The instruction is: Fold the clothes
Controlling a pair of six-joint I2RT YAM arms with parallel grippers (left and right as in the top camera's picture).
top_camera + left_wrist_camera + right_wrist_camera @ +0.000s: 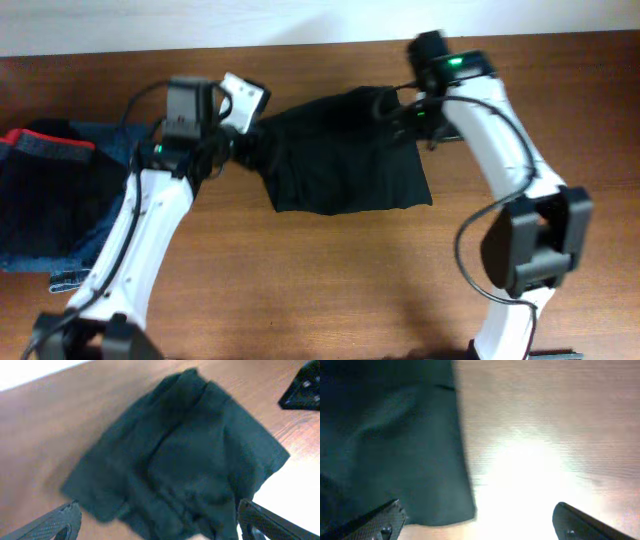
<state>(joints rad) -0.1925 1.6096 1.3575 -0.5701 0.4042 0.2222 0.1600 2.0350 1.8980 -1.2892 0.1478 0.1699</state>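
The black garment (340, 155) lies crumpled and partly folded on the wooden table, centre back. My left gripper (238, 145) is at its left edge. In the left wrist view the fingers (157, 510) are spread wide, with the garment (185, 455) bunched between and ahead of them, not clamped. My right gripper (400, 112) is above the garment's right edge. In the right wrist view its fingers (477, 510) are wide open. The garment's edge (395, 445) lies by the left finger and bare table lies under the rest.
A pile of blue denim jeans (95, 215) with a black piece with a red-and-grey band (45, 145) on top sits at the table's left edge, beside the left arm. A black mount (305, 390) shows at the left wrist view's top right. Strong glare on the table (530, 475).
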